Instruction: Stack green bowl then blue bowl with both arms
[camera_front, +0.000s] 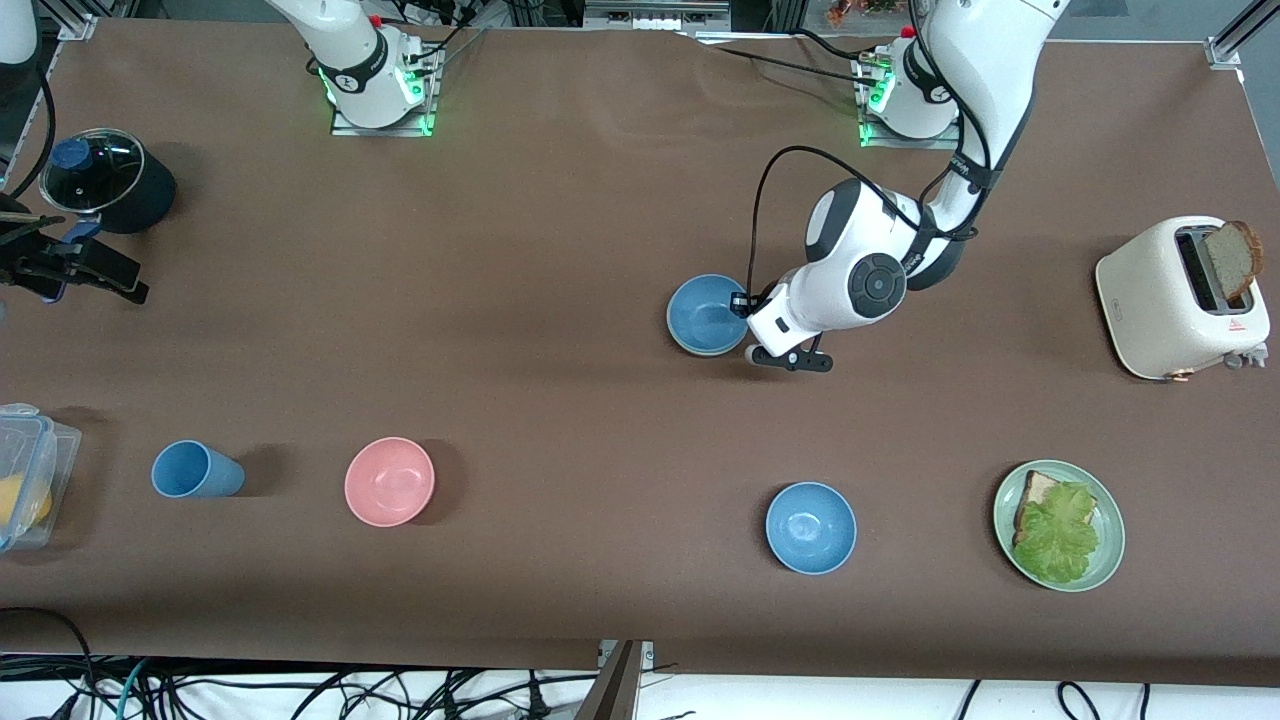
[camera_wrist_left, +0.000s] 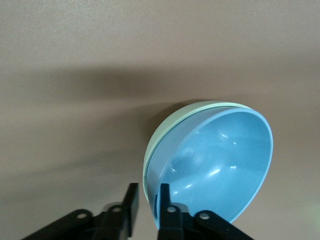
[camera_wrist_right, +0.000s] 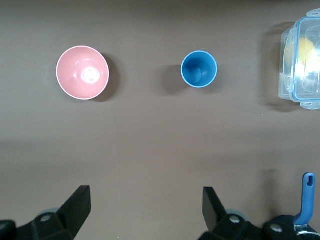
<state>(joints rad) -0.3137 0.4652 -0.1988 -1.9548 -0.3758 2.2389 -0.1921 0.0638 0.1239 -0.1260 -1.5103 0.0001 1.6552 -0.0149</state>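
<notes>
A: While the front view is up, note this: the left gripper sits at the rim of the blue bowl, mid-table, toward the edge where the bases stand. How far its fingers are apart, I cannot tell from here. The right arm waits, its gripper hanging over the table edge at its own end, near the lidded black pot.

B: Green bowl?

A: Hidden here. The left wrist view shows the green bowl as a pale rim under the blue bowl, which is nested inside it. One finger is inside the bowl wall, the other just outside, slightly parted and straddling the rims. Release looks under way; whether the pads touch, I cannot tell.

B: Right wrist view?

A: The right gripper is spread wide and holds nothing, above bare table; pink bowl and blue cup lie farther off.

B: Risk?

A: If the fingers lift before clearing the rim, they could snag it and tip or drag the stack.
</notes>
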